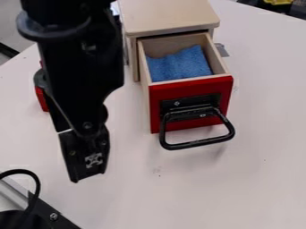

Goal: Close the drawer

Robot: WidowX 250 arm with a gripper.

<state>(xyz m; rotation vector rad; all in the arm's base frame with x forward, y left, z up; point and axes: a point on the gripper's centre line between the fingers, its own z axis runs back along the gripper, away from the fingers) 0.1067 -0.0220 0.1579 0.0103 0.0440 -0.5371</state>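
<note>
Camera view: the drawer (190, 86) juts from its cabinet (167, 15), toward the worktop's (197, 192) near edge. I can't tell whether the claw (89, 175) is released or clenched. Light, stiff wood, probably; I'd push its red front (206, 86) squarely.

black arm (83, 58) hanging in from top edge, left of centre — gripper (88, 172) pointing down, slightly tilted

We saw a bright red drawer front (191, 90) with a black handle (200, 143). The drawer's walls (144, 85) and the cabinet (167, 15) were pale, light-brown wood. Inside lay mottled blue cloth (179, 65). The tabletop (257, 179) looked whitish to us, the gripper (90, 175) black with a pale, angular mark.
</note>
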